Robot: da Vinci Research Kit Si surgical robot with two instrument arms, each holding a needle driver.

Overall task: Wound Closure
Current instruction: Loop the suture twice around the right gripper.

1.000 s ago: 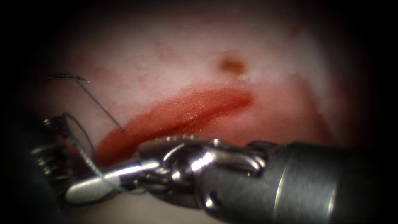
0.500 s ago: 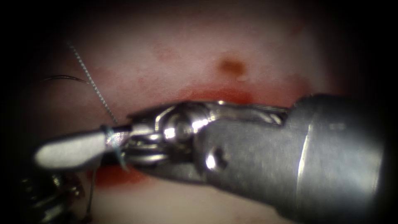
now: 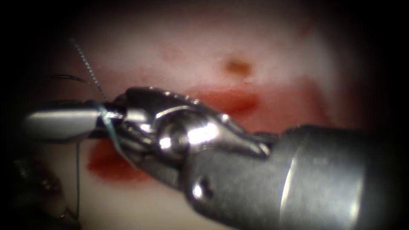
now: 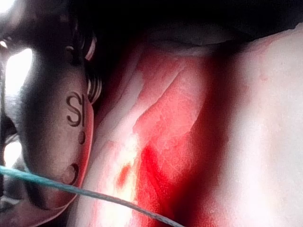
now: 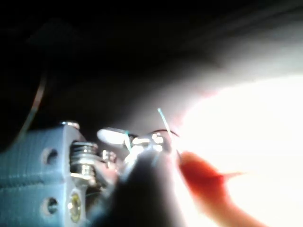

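Endoscope view: the right hand (image 3: 47, 121) reaches in over the left half of the cut (image 3: 226, 100) in the tissue (image 3: 170, 42), its jaws pressed together and pointing past the cut's left end. They grip nothing between them, as far as can be seen. The thread (image 3: 105, 121) is wound around them near their base. From that wrap one strand climbs away above the cut's left end, and another drops straight down below it towards the left hand (image 3: 40, 189), which sits dim and low beyond the cut's left end. Whether the left hand grips that strand cannot be told. In the left wrist view the thread runs taut just beside that tool's body, over the red opening of the cut. The needle (image 3: 64, 78) lies free on the tissue above and to the left of the cut's left end, held by neither hand and, by the look of it, not in the tissue. A second ago the thread merely crossed the right hand below the cut. Now the hand has lifted over the cut with the wrap around it, so the step in hand reads as looping thread for a knot. A next move would call for keeping the wrap from sliding off the tips, and keeping the strand to the left hand taut.
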